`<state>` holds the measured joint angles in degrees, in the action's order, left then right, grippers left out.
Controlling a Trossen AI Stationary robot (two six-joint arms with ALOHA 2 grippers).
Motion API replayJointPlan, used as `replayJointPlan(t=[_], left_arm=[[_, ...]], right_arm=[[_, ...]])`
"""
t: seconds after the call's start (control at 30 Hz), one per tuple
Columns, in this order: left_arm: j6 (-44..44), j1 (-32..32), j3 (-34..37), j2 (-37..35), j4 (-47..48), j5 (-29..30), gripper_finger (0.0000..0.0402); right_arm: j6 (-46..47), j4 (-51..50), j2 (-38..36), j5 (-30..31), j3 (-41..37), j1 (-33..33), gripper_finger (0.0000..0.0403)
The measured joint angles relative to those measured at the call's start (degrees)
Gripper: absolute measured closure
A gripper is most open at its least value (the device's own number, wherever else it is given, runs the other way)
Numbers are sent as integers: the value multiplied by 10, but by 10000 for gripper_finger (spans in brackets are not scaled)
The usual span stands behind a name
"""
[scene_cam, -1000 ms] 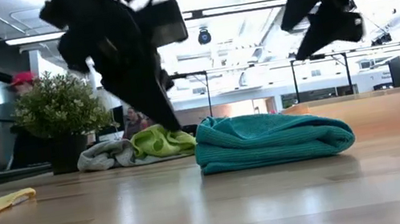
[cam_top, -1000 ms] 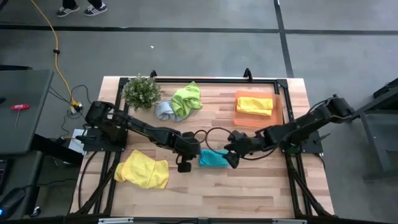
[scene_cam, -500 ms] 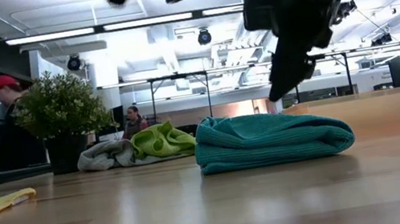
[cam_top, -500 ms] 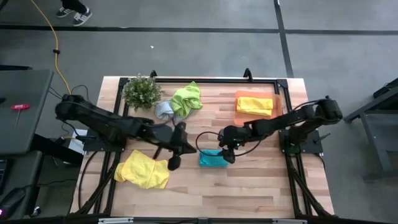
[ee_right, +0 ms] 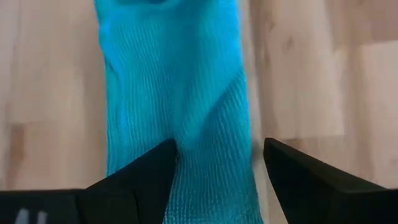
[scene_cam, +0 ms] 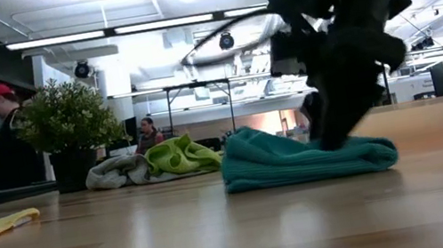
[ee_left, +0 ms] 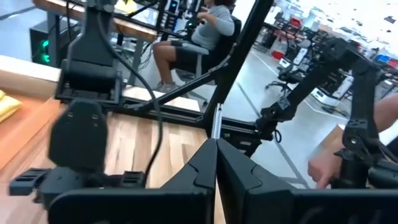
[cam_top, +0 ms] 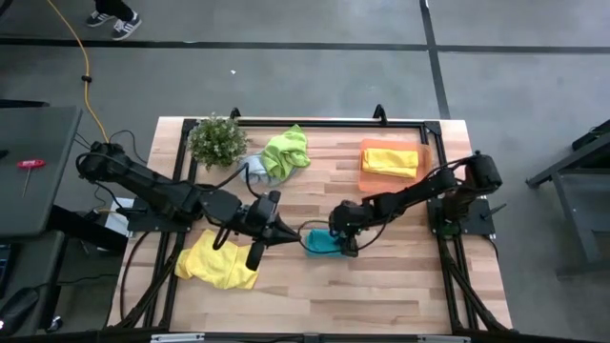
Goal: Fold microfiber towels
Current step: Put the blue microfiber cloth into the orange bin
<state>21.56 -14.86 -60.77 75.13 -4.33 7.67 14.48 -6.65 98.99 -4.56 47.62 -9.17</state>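
**Straddling the teal towel: right fingers spread and down on the fold**

Closing in now, the right gripper (cam_top: 339, 235) sits low over the teal towel (cam_top: 322, 242), fingers spread wide, one dark finger (ee_right: 140, 180) on the cloth and the other just off its edge over bare wood. From the wrist, the towel's long axis runs straight ahead between the fingers, so a squeeze would likely catch it across its narrow width. It's a soft, ribbed, plush bundle, folded over itself and rounded at the edges, lying on the counter (cam_top: 381, 286) just under the right gripper. The left one has its fingers pressed together, parked high between the teal towel and the crumpled yellow towel (cam_top: 214, 260), holding nothing. Right arm is clearly nearer.
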Motion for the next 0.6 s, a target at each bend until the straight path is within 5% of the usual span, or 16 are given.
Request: replayJointPlan(t=[0.3,0.53,0.6], left_arm=[[8,-2,0,-1,6,18,402],[-7,7,0,-35,30,22,402],[-16,10,0,-56,46,20,402]], right_arm=[[-20,-6,31,51,3,-37,217],[24,-19,32,22,3,-47,372],[44,-19,28,-2,2,-46,389]])
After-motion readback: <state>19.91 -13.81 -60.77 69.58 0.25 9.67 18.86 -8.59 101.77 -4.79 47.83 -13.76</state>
